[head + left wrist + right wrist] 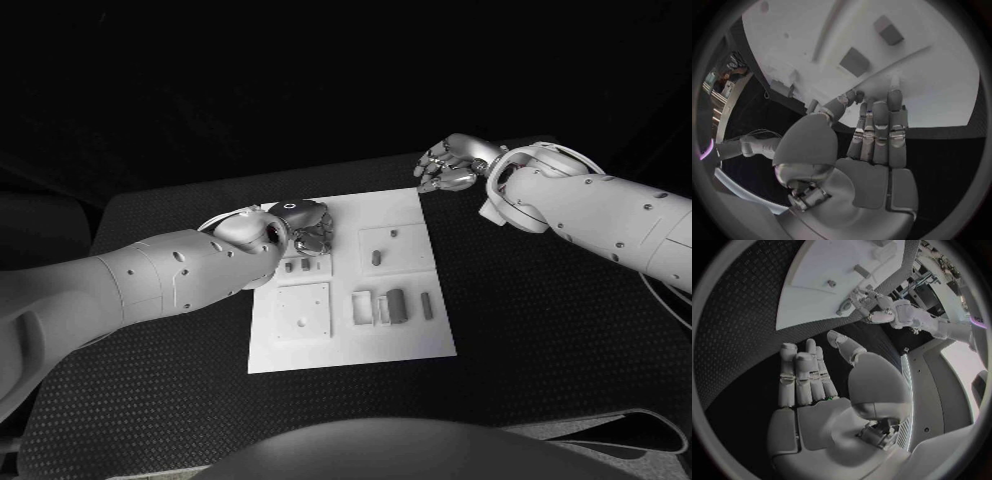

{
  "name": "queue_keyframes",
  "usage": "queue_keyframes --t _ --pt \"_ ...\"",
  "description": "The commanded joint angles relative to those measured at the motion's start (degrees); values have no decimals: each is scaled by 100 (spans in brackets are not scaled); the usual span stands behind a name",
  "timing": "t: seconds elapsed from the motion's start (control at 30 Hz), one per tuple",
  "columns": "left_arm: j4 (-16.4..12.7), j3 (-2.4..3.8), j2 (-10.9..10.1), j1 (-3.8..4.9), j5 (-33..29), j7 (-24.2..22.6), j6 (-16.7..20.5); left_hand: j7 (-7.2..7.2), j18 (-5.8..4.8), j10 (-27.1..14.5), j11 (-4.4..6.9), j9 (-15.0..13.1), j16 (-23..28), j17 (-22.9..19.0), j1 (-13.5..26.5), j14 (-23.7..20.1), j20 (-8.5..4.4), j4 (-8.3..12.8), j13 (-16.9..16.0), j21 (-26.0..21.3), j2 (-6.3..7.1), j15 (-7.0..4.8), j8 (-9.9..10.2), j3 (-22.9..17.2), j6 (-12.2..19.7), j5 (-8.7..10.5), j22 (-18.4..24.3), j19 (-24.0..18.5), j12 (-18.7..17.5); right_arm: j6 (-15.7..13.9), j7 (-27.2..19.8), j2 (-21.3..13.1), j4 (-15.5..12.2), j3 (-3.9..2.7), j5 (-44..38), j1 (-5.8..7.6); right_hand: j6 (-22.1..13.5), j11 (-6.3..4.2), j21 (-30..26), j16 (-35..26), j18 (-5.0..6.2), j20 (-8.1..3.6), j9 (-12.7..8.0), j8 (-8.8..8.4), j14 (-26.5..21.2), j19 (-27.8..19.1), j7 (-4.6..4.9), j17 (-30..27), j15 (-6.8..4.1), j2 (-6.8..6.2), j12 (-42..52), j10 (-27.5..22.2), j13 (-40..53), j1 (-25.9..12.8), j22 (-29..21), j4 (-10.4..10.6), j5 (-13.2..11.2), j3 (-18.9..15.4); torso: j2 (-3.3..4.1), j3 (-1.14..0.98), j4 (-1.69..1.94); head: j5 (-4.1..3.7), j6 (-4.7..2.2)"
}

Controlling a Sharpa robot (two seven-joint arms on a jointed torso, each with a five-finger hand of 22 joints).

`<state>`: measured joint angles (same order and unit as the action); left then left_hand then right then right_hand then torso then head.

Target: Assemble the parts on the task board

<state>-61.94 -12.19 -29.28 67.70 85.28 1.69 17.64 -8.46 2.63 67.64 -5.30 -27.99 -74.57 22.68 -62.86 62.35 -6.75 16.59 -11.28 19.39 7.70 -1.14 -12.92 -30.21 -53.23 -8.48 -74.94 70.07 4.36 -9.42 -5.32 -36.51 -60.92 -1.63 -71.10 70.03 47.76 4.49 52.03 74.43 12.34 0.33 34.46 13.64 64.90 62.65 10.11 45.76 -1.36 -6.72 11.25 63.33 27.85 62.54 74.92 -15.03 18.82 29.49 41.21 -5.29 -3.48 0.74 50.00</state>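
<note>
Seemingly empty, left hand hovers over task board.

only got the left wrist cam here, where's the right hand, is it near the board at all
Observer: The right hand hovers past the far right corner of the task board, off the white plate, over the black table.
Operator: is it carrying a part
Observer: No. In the right wrist view its fingers are stretched out and close together, with nothing in the palm.
Operator: and how many loose parts are near my hand
Observer: From the head view the left hand sits over the board's far left area, with three small parts just beside it on the near side.
</note>
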Motion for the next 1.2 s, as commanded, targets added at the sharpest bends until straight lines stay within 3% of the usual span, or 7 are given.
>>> queue_keyframes --t 0.03,0.57,1.2 --pt "33 -43 14 -61 95 114 -421 -15 337 31 1 -1 -44 7 -35 38 -1 3 -13 34 32 -3 -30 51 -55 -27 -128 46 22 55 -56 3 -11 -2 2 -2 -48 61 -10 34 266 -45 9 17 -42 6 78 -6 9 16 -21 92 9 -40 103 31 35 -1 1 -3 -2 0 0" --pt "48 -43 58 -114 87 -34 -416 -30 330 101 24 7 -106 21 -348 82 -27 9 -66 104 -160 -26 -99 -41 -157 4 -129 73 21 57 -55 1 -20 -2 2 -2 -47 60 -10 35 266 -45 10 17 -42 6 78 -6 9 17 -21 92 10 -41 103 31 35 -1 0 -8 -4 -28 0" --pt "-21 -44 49 -123 30 -225 -448 19 328 107 22 6 -103 1 -491 124 -30 13 -66 149 -193 -26 -172 -83 -271 53 -126 77 -19 63 -49 0 -20 -2 2 -3 -47 60 -10 35 266 -45 10 18 -42 6 77 -7 8 18 -22 92 11 -40 103 30 36 -1 -1 -7 -4 -45 0"
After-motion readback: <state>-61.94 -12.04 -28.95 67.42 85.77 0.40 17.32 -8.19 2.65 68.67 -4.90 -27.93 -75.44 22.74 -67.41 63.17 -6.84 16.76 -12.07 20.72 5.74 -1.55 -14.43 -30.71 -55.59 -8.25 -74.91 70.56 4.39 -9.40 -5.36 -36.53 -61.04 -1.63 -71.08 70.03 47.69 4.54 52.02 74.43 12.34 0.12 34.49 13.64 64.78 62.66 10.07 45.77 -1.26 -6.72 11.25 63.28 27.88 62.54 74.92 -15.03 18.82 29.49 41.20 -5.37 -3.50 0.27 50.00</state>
